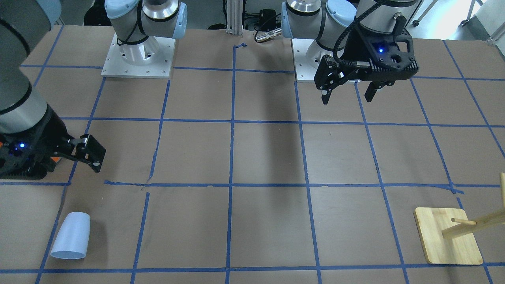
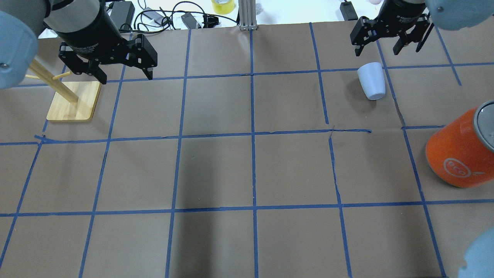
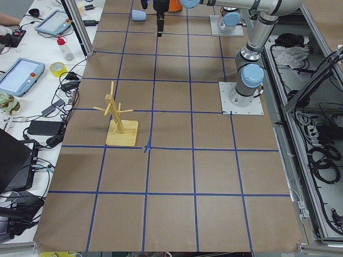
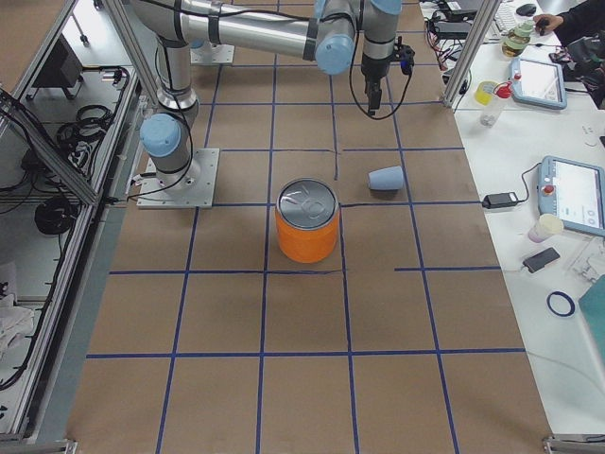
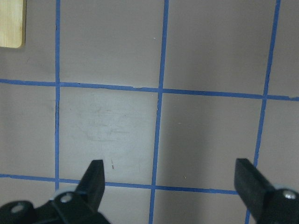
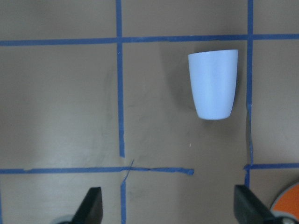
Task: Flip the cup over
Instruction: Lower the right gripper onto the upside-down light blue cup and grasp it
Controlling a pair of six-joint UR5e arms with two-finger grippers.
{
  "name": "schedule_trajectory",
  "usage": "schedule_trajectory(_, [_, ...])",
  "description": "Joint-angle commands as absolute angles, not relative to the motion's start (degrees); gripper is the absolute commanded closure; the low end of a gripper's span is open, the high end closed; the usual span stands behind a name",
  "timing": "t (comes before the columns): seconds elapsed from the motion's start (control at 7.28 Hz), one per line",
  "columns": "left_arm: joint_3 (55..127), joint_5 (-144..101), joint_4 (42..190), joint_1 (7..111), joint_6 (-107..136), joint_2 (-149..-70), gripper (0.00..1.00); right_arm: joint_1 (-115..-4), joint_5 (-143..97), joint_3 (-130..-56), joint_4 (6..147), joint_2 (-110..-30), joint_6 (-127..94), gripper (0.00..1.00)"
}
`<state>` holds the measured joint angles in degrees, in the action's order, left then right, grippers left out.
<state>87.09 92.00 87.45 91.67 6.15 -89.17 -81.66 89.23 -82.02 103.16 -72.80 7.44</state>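
The pale blue-white cup (image 2: 371, 81) lies on its side on the brown paper at the table's far right, wide rim toward the far edge. It also shows in the front view (image 1: 71, 236) and in the right wrist view (image 6: 213, 84). My right gripper (image 2: 376, 51) is open and empty. It hovers above the table just short of the cup, which lies ahead and to the right of its fingers (image 6: 93, 205). My left gripper (image 2: 126, 77) is open and empty, far off at the table's left, over bare paper (image 5: 172, 182).
A large orange can (image 2: 459, 154) with a silver top stands on the right, nearer the robot than the cup. A wooden peg rack on a square base (image 2: 73, 100) stands at the far left, beside the left gripper. Blue tape lines grid the paper.
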Motion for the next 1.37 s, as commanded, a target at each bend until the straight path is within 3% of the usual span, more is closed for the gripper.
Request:
schedule_trajectory(0.0, [87.10, 92.02, 87.45, 91.67, 6.15, -89.21, 0.00, -79.19, 89.30, -84.71, 116.38, -64.46, 11.06, 0.00])
schedule_trajectory(0.27, [87.19, 92.02, 87.45, 91.67, 6.15, -89.21, 0.00, -77.18, 89.12, -88.93, 127.49, -59.61, 15.26, 0.04])
schedule_trajectory(0.82, [87.19, 92.02, 87.45, 91.67, 6.15, -89.12, 0.00, -76.29, 88.95, -90.35, 131.91, -55.38, 16.00, 0.05])
schedule_trajectory(1.1, [87.19, 92.02, 87.45, 91.67, 6.15, -89.12, 0.00, -76.20, 88.68, -90.35, 131.92, -55.20, 16.00, 0.36])
schedule_trajectory(1.24, [87.19, 92.02, 87.45, 91.67, 6.15, -89.12, 0.00, -76.20, 88.51, -90.18, 131.84, -55.54, 15.91, 0.43])
